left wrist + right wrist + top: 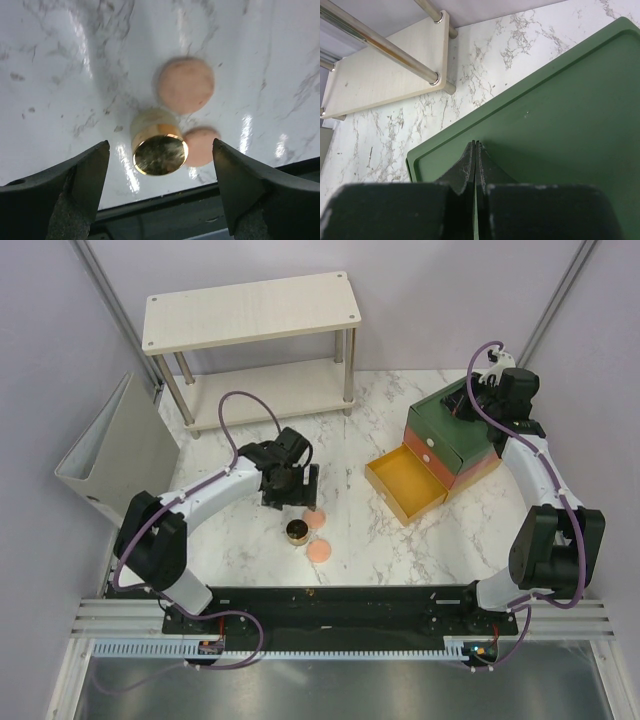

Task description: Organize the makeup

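Marble-patterned white surface [420, 560] carrying the items listed, from the near edge outward. Item one: nearer peach-pink disc [321, 552], lying flat, a little apart from the jar and to its right. Item two: dark gold-rimmed round jar [297, 532], upright, its shiny gold top facing up. Item three: second peach-pink disc [316, 518], flat, just beside the jar on its far right side; whether the two touch cannot be told. Item four: left gripper [292, 504], pointing down over the jar with its fingers spread wide, one to each side of the jar and clear of it, holding nothing. Item five: yellow drawer [405, 485], pulled out from the bottom of the drawer box toward the discs. Item six: drawer box [450, 435], green on top, red in the middle, standing right of centre. Item seven: right gripper [476, 150], fingers pressed together with nothing between them, over the green top of the box. Item eight: grey file holder [120, 455], at the left edge. Item nine: pale two-tier shelf [250, 310], against the far wall.
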`<state>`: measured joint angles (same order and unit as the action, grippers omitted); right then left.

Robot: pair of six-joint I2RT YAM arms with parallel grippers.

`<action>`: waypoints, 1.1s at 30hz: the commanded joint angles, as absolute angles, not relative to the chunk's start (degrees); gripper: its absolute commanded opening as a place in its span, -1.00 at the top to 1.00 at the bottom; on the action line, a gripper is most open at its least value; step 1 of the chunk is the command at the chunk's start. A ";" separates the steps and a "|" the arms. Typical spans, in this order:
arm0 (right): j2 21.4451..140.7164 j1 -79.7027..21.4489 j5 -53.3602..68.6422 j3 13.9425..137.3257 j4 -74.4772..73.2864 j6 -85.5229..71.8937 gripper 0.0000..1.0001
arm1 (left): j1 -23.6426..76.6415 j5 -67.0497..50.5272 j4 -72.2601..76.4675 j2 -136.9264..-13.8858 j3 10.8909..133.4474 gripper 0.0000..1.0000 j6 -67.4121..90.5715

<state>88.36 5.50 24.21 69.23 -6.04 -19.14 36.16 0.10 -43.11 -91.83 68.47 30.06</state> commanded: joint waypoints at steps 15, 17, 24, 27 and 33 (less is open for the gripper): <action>95.28 4.75 23.29 61.61 -28.56 -16.96 1.00 | 38.67 -1.67 -47.99 -91.40 63.89 -0.79 31.12; 95.19 4.83 23.12 61.44 -28.48 -16.88 1.00 | 39.28 -1.76 -47.90 -92.19 64.68 -0.79 30.76; 95.45 4.75 23.20 61.44 -28.48 -16.87 1.00 | 41.66 -0.62 -47.90 -96.41 66.09 -0.79 29.45; 95.45 4.75 23.20 61.61 -28.56 -16.87 1.00 | 41.84 -0.18 -47.99 -97.29 66.09 -0.77 30.23; 95.54 4.83 23.20 61.52 -28.56 -16.88 1.00 | 41.84 -0.18 -47.55 -98.00 66.45 -0.69 30.59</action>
<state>88.58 5.52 25.65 68.64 -4.64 -19.33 41.65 -0.54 -48.05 -97.36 64.25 31.18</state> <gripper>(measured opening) 0.006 0.866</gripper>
